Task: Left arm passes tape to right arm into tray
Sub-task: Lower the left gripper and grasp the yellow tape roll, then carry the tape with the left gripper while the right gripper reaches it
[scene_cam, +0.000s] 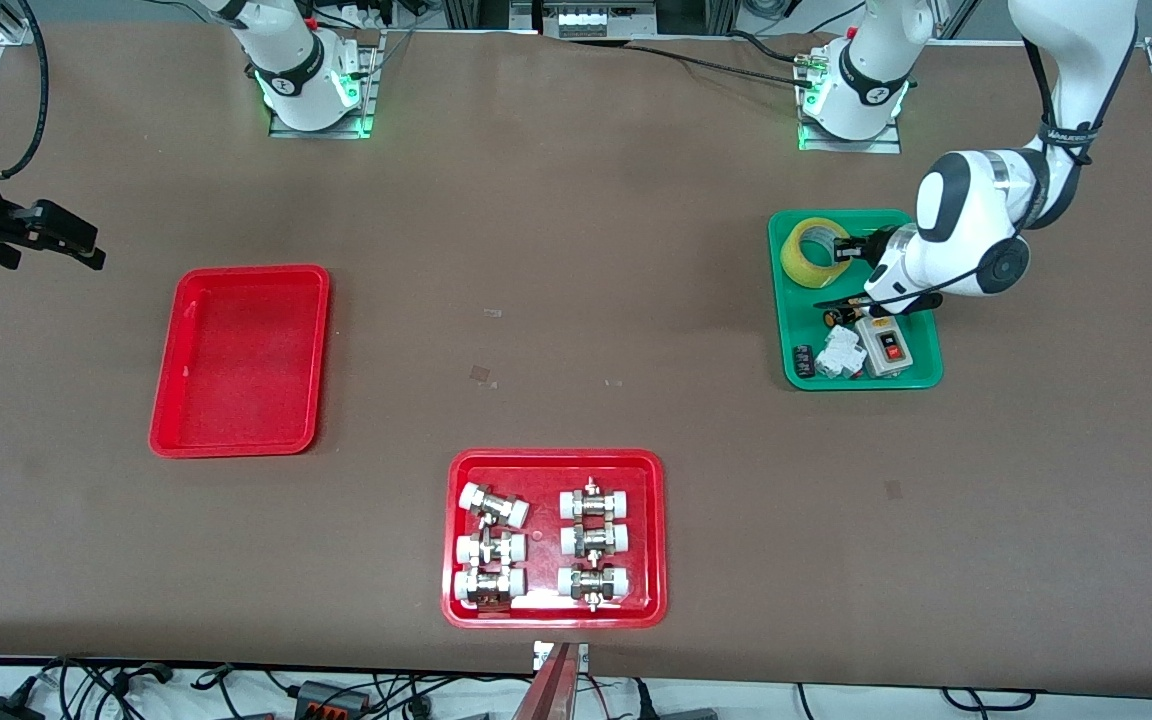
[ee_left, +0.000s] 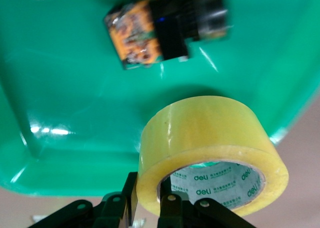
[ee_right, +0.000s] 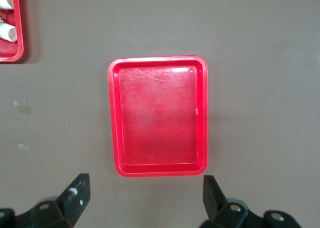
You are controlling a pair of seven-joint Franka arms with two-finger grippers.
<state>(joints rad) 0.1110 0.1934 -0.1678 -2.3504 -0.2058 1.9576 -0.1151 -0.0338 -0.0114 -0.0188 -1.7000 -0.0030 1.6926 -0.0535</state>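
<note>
The yellow tape roll [scene_cam: 812, 252] is over the green tray [scene_cam: 792, 300] at the left arm's end of the table. My left gripper [scene_cam: 854, 250] is shut on the roll's wall, one finger inside the core and one outside; in the left wrist view the tape [ee_left: 210, 143] is a little above the tray floor. The plain red tray [scene_cam: 241, 360] lies empty toward the right arm's end and shows in the right wrist view [ee_right: 159, 115]. My right gripper [ee_right: 145, 195] is open and empty, high up beside that tray at the table's end.
The green tray also holds a switch box [scene_cam: 888, 345], a white part [scene_cam: 841, 352] and small dark parts. A second red tray [scene_cam: 556, 610] with several white-and-metal fittings sits near the table's front edge. A circuit part [ee_left: 150, 30] lies in the green tray.
</note>
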